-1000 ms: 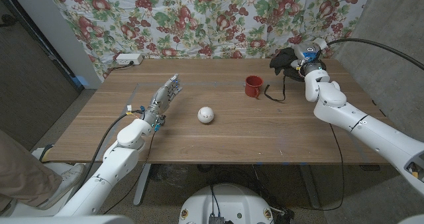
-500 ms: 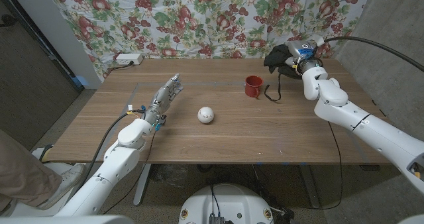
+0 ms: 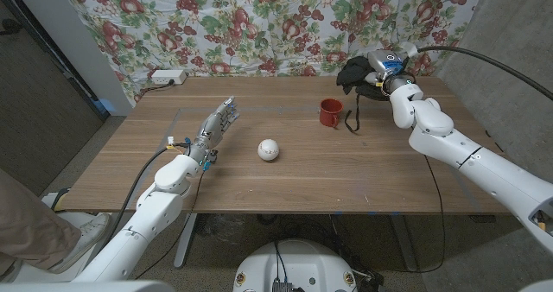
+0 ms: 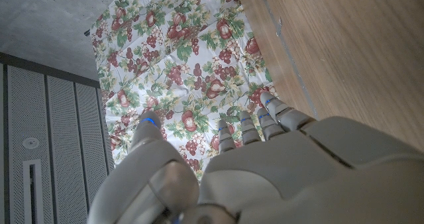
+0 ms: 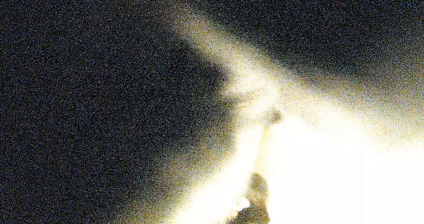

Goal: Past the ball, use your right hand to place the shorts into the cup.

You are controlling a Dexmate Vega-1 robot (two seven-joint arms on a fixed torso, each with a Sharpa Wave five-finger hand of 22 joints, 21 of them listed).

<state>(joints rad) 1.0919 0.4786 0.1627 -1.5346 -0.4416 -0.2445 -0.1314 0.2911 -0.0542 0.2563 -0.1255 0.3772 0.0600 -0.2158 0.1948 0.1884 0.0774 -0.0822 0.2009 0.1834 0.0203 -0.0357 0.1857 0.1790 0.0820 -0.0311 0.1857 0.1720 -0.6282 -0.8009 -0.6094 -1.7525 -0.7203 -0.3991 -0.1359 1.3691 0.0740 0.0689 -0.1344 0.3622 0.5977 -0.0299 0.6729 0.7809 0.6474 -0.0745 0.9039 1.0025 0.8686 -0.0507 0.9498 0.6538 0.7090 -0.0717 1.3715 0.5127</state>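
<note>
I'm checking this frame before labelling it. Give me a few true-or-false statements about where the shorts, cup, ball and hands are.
1. The right hand holds the black shorts off the table. True.
2. The shorts are already inside the red cup. False: they hang up and to the right of it.
3. The white ball lies on the table. True.
4. The left hand grips the ball. False: it is open, apart from the ball.
</note>
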